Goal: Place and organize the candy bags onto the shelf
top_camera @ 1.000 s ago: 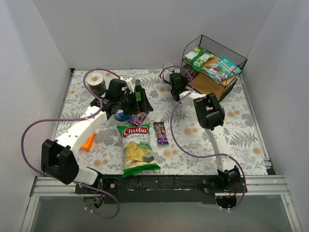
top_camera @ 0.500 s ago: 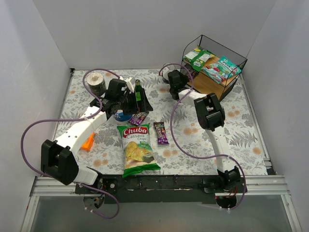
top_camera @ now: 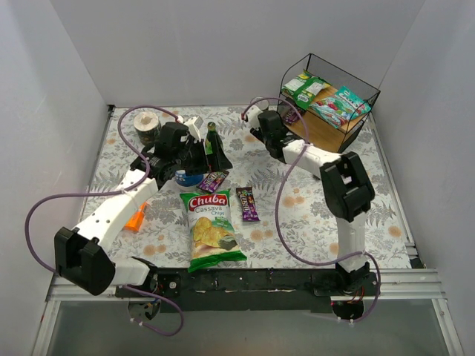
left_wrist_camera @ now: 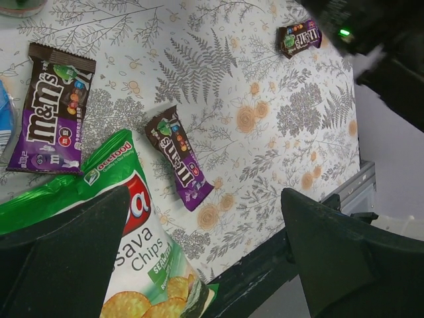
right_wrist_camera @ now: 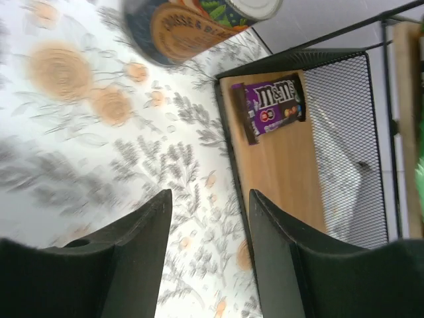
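The shelf [top_camera: 356, 122] stands at the back right. Its top tier holds green-and-white candy bags [top_camera: 304, 87] and a teal one [top_camera: 339, 106]. A purple packet [right_wrist_camera: 271, 103] lies on the lower wooden board [right_wrist_camera: 285, 179]. My right gripper [top_camera: 274, 122] is open and empty at the shelf's left side, its gripper [right_wrist_camera: 210, 199] over the cloth beside the board. Two purple packets [top_camera: 213, 179] [top_camera: 247, 203] lie mid-table, also in the left wrist view [left_wrist_camera: 53, 109] [left_wrist_camera: 179, 159]. A third [left_wrist_camera: 298, 36] lies by the right arm. My left gripper [top_camera: 217, 154] [left_wrist_camera: 205, 265] is open, empty, above them.
The large Chuba chips bag [top_camera: 210, 228] lies at the front centre and shows in the left wrist view [left_wrist_camera: 126, 258]. An orange packet [top_camera: 135, 217] lies under the left arm. A tape roll [top_camera: 148, 127] sits at the back left. A can [right_wrist_camera: 199, 16] stands beside the shelf.
The right arm's elbow has swung out to the right and its gripper has drawn a little left from the shelf. The left arm has shifted slightly left.
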You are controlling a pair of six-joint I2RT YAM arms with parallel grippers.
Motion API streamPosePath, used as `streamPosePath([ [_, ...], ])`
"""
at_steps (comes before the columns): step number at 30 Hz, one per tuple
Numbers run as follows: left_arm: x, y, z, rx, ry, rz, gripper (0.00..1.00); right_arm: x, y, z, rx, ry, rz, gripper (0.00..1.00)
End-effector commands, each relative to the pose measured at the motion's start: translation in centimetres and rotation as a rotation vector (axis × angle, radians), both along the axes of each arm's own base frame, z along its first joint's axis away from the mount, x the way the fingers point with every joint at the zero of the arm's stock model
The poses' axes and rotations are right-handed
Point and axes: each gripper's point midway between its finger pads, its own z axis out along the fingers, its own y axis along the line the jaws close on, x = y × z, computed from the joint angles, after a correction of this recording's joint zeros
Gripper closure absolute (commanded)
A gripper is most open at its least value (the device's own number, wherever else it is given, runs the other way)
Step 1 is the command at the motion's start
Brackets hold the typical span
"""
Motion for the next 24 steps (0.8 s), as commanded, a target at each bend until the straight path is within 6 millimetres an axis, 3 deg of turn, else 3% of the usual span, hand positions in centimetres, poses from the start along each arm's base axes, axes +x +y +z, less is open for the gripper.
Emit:
streamPosePath([
  [1, 0.0, 0.8, 2.7, -0.021, -0.097, 0.038, 0.02, -5.9, 2.2, 4.3, 0.236, 0.127, 0.140, 0.43],
  [2, 0.0, 0.9, 2.9, -0.021, -0.105, 0.037, 0.02, -7.4, 2.3, 6.2, 0.273, 0.124, 0.170, 0.43],
  [3, -0.1, 1.0, 3.1, -0.022, -0.112, 0.039, 0.02, -8.7, 2.5, 6.6, 0.302, 0.141, 0.188, 0.43],
  [8, -0.2, 1.7, 4.2, -0.010, -0.159, 0.057, 0.02, -18.4, 3.2, 6.3, 0.370, 0.312, 0.339, 0.42],
  [10, 0.1, 2.3, 4.2, 0.018, -0.170, 0.087, 0.02, -21.1, 3.6, 6.0, 0.413, 0.349, 0.395, 0.42],
  [11, 0.1, 2.6, 4.4, 0.025, -0.175, 0.097, 0.02, -22.8, 4.0, 7.2, 0.451, 0.335, 0.432, 0.43],
  [12, 0.2, 2.8, 4.2, 0.033, -0.171, 0.110, 0.02, -24.4, 3.6, 5.6, 0.463, 0.376, 0.426, 0.43],
  [14, 0.2, 2.9, 4.0, 0.035, -0.157, 0.121, 0.02, -27.0, 4.3, 5.9, 0.524, 0.403, 0.466, 0.43],
  [16, -0.1, 2.8, 3.5, 0.028, -0.139, 0.120, 0.02, -28.7, 3.8, 4.1, 0.526, 0.452, 0.430, 0.43],
  [19, -0.7, 2.6, 2.6, 0.007, -0.108, 0.115, 0.02, -31.5, 4.9, 2.3, 0.564, 0.559, 0.412, 0.43],
  [20, -0.9, 2.6, 2.4, 0.002, -0.102, 0.113, 0.02, -33.1, 6.1, 1.9, 0.552, 0.588, 0.448, 0.43],
  [24, -1.6, 2.5, 1.1, -0.003, -0.065, 0.102, 0.02, -36.4, 7.9, -0.7, 0.474, 0.654, 0.465, 0.44],
])
